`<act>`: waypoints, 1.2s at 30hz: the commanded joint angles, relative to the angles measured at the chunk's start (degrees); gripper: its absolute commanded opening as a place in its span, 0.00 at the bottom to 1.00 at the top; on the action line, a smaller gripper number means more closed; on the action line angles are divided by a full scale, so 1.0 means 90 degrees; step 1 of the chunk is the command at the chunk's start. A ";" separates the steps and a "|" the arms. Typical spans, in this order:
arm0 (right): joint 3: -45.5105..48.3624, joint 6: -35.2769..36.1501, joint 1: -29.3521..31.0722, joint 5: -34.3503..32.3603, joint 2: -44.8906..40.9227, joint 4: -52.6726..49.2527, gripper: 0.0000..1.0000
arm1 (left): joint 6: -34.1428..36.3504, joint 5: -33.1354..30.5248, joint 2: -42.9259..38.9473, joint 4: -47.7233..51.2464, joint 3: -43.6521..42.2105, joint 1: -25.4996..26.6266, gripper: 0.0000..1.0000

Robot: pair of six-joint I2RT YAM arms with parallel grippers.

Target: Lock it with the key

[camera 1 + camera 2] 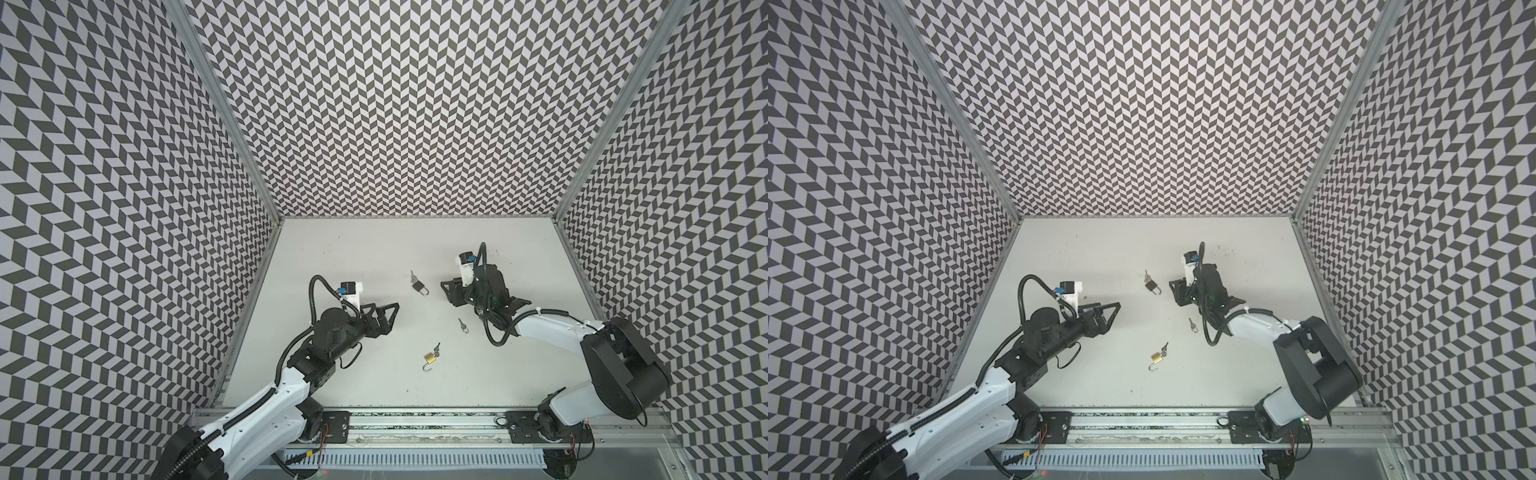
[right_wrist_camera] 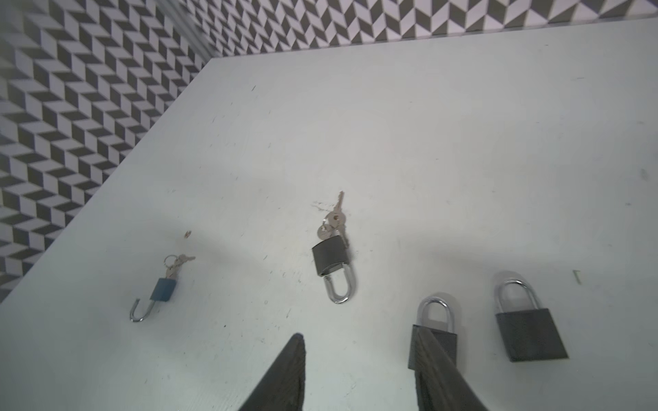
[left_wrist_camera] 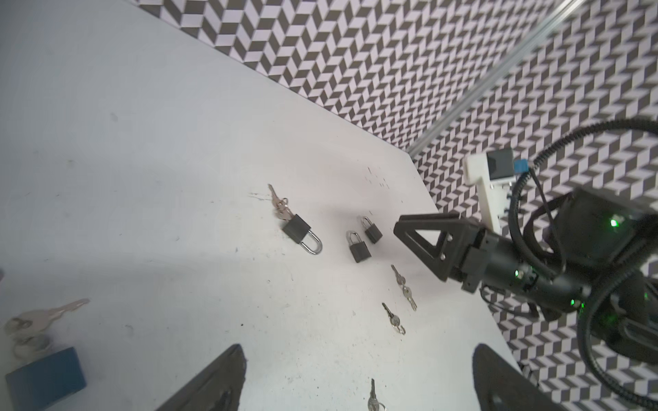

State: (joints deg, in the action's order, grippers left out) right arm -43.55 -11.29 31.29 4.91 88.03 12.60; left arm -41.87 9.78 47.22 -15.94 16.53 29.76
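**Chevron-walled cell, padlocks all over the table**

Grey-and-white chevron walls (image 1: 415, 104) are seen on three sides, with a scuffed white table (image 1: 353, 249) down below. Near the middle of it the dark padlock (image 1: 419, 286) is laid flat. A bunch of keys (image 2: 333, 219) is seen at its base, and whether one is actually pushed into the keyhole can't be made out tbh. Its shackle (image 2: 340, 290) looks pushed shut.

The right gripper (image 2: 359, 384) is moving near that lock, its fingers (image 2: 285, 377) partway apart with nothing gripped. In the right wrist view a second dark padlock (image 2: 447, 340) is partly covered by one finger, and a third dark padlock (image 2: 530, 334) is laid just beside it.

The left gripper (image 1: 388, 320) is off on the other side of the lock, spread wide, nothing caught in it.

A blue padlock (image 2: 163, 289) with its shackle swung open is spotted in both wrist views. A brass padlock (image 1: 430, 357), also open and with keys attached, is shown in both top views nearer the front edge. Loose keys (image 1: 462, 325) are seen between it and the right arm.
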 commanded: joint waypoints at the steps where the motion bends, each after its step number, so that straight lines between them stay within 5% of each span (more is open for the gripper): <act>1: -0.0562 0.0934 0.0231 -0.0079 0.0461 -0.0404 0.56 | -0.0727 0.0697 -0.0013 -0.0557 -0.0148 -0.0603 0.99; 12: -0.2692 0.1977 0.0552 -0.0171 0.2466 -0.1738 0.63 | -0.1027 0.0971 0.0191 -0.0586 -0.0188 -0.1488 1.00; 36: -0.4530 0.2145 0.0659 -0.0709 0.3894 -0.3428 0.49 | -0.0946 0.1061 0.0198 -0.0531 -0.0182 -0.1522 0.98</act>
State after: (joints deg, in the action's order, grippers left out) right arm -82.59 7.84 36.75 -0.47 121.62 -16.05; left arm -50.24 18.92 49.19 -19.35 15.22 16.45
